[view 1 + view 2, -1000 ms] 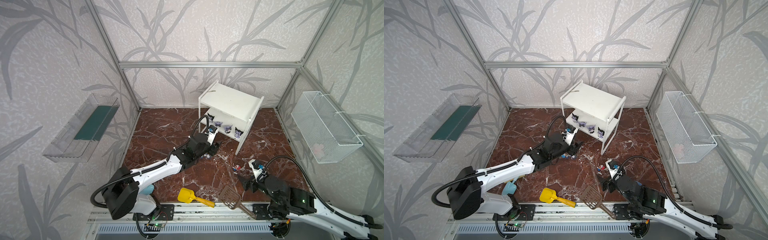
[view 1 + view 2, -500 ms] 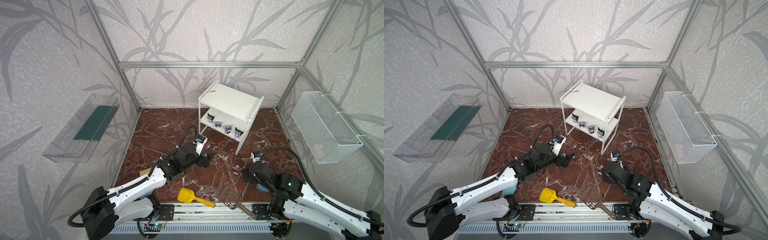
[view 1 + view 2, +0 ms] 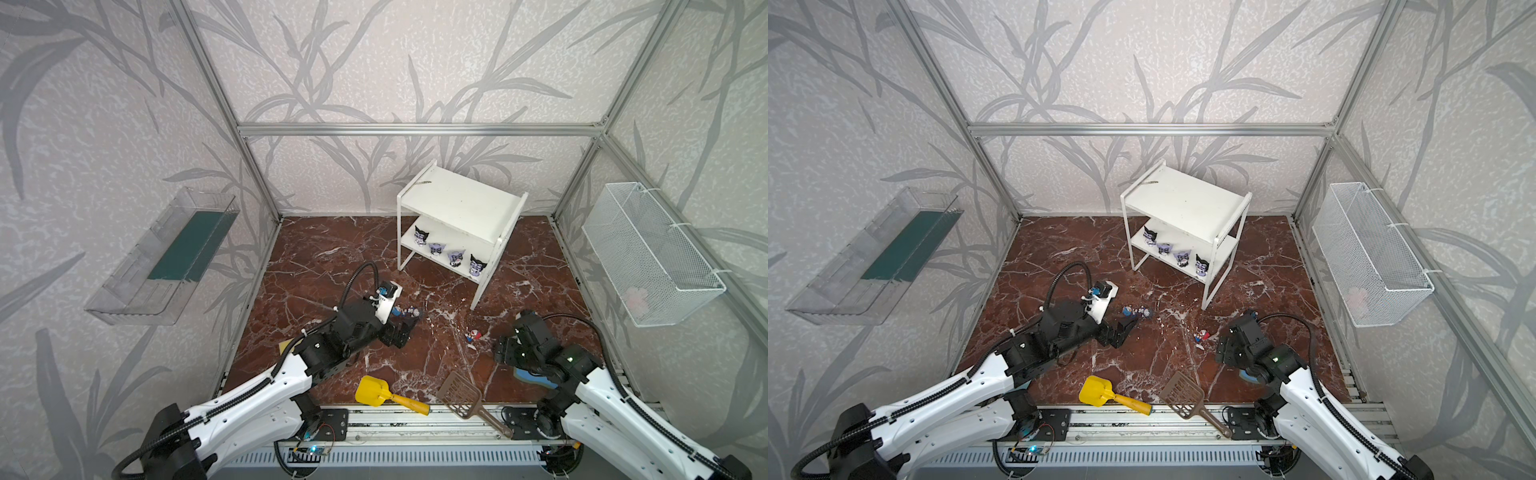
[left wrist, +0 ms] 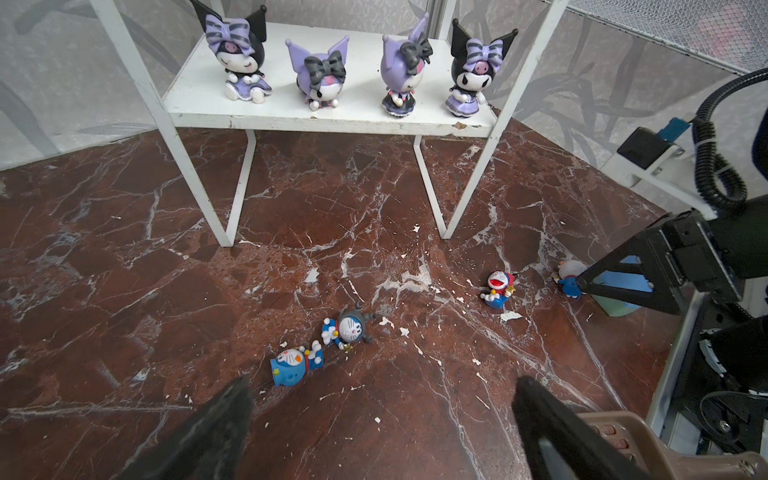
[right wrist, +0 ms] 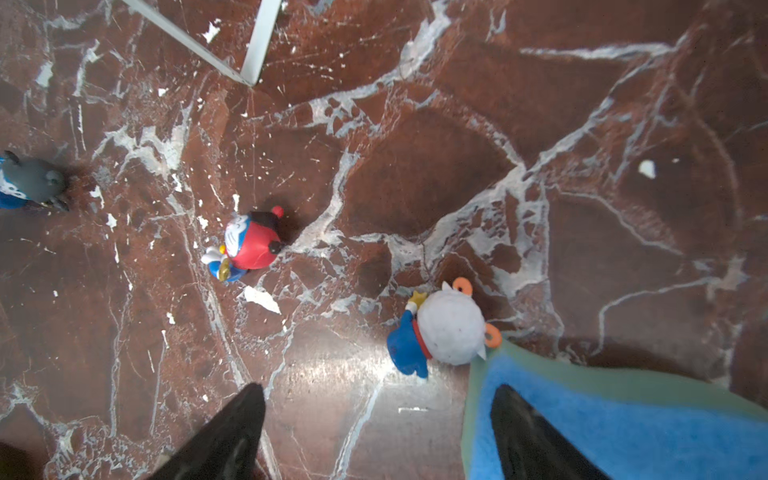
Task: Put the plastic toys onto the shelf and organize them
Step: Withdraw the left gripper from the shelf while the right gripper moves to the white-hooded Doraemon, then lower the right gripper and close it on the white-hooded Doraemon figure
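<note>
Left gripper (image 4: 382, 386) has withdrawn from the shelf (image 3: 457, 199), jaws released near blue toys (image 4: 293, 365); right gripper (image 5: 374, 432) hovers low, jaws apart.

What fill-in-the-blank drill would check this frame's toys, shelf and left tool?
1. The shelf holds ____ purple-and-black toys on its lower tier.
2. The left tool is ____, with nothing between its jaws.
3. The white-headed toy has two ____ rings on its head.
4. The yellow scoop lies beside a ____ slotted scoop.
Missing words: four; open; orange; brown.
</note>
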Robot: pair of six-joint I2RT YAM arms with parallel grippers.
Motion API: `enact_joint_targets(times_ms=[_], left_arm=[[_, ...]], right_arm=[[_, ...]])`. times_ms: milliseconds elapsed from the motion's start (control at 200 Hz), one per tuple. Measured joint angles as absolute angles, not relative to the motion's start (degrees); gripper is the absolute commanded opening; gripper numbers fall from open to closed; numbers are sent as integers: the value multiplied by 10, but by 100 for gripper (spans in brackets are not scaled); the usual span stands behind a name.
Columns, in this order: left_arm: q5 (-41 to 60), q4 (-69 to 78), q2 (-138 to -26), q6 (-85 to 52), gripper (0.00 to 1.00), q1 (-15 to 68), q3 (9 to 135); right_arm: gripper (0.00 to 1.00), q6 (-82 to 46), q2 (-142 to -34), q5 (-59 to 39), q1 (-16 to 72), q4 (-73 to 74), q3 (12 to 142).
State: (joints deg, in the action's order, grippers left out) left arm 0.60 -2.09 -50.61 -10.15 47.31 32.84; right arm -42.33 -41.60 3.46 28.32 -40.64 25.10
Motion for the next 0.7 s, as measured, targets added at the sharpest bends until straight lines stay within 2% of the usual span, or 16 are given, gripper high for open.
enact_joint_targets(times_ms=[305, 700], left_arm=[[4, -26, -488, -105, 99, 473, 313], [1, -25, -495, -105, 99, 473, 312]], right_arm=[[87, -386, -490, -16, 220, -339, 247], [83, -368, -515, -85, 214, -264, 230]])
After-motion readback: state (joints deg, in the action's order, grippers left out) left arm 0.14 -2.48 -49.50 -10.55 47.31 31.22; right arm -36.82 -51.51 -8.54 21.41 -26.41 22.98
